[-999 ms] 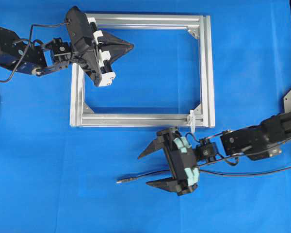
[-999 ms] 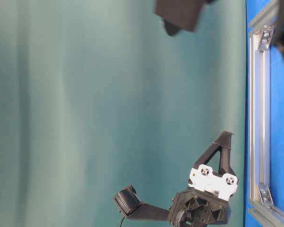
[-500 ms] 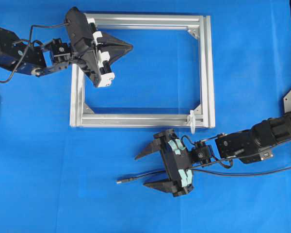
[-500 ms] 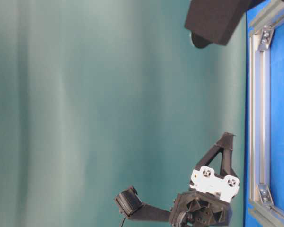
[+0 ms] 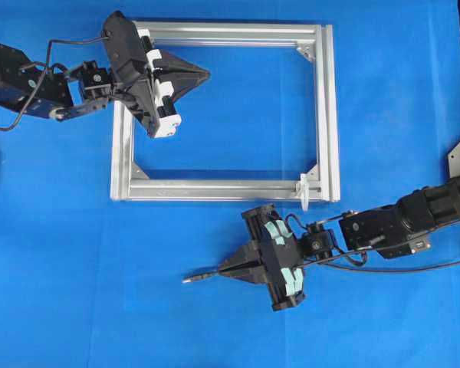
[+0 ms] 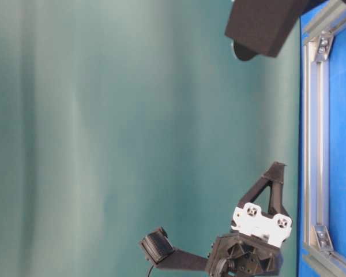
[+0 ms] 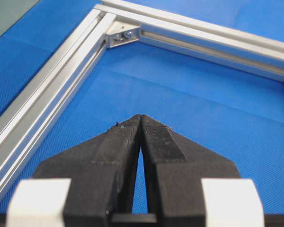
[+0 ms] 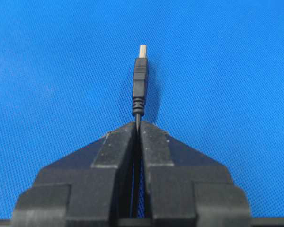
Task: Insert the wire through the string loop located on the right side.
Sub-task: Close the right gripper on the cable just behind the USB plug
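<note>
The wire [image 5: 203,274] lies on the blue cloth below the aluminium frame [image 5: 327,115], its silver plug tip pointing left. My right gripper [image 5: 222,268] is shut on the wire just behind the black plug [image 8: 139,82], which sticks out past the fingertips. The string loop [image 5: 303,190] stands white and small on the frame's lower bar near its right corner, up and to the right of the right gripper. My left gripper [image 5: 207,74] is shut and empty, hovering inside the frame's upper left; its fingertips [image 7: 132,124] meet over the blue cloth.
Silver corner brackets [image 7: 121,35] sit inside the frame's corners. The wire trails right across the cloth [image 5: 414,270] under the right arm. The table-level view shows mostly a green backdrop, the left arm [image 6: 254,242] and a frame bar [image 6: 316,144].
My right gripper has gone from wide open astride the wire to shut on it behind the plug, after shifting slightly left. The left gripper has not moved.
</note>
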Robot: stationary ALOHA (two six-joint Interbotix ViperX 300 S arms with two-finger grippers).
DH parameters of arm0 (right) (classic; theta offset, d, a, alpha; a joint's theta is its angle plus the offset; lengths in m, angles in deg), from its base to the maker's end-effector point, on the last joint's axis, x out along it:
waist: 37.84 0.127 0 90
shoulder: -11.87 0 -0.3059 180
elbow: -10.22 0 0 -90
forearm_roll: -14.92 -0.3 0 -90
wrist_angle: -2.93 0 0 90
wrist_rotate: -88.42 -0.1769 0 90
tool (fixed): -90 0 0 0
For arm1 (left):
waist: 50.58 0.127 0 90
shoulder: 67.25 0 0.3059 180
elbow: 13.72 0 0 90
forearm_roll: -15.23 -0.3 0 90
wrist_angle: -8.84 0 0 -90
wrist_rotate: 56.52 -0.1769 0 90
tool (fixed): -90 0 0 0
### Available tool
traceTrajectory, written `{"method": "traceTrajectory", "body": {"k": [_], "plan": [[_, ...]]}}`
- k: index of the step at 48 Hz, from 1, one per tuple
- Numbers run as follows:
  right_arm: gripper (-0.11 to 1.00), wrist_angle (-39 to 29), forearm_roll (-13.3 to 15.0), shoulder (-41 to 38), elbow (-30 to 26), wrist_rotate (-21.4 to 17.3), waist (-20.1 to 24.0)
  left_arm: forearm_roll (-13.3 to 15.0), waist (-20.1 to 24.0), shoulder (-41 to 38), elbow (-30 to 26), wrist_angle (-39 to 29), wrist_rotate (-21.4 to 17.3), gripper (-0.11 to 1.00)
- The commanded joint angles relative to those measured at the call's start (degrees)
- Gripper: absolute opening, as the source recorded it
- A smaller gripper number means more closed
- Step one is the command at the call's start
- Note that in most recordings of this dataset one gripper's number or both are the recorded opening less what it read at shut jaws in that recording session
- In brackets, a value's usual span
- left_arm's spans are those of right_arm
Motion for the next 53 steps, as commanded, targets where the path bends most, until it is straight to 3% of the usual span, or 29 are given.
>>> {"method": "traceTrajectory", "body": {"k": [1, 14, 34, 53], "plan": [[-0.04, 0.26, 0.18, 0.79, -0.62, 0.00, 0.18, -0.18, 0.09, 1.76, -0.35, 0.44, 0.00, 0.00], [-0.04, -1.58, 0.18, 3.60, -0.62, -0.09, 0.18, -0.18, 0.00, 1.93, -0.09, 0.44, 0.00, 0.00], [-0.04, -17.14, 0.26, 17.14, -2.55, 0.70, 0.18, -0.18, -0.18, 1.93, -0.09, 0.44, 0.09, 0.00], [-0.04, -18.63, 0.35, 17.67, -2.81, 0.70, 0.18, -0.18, -0.35, 1.93, 0.00, 0.44, 0.09, 0.00]]}}
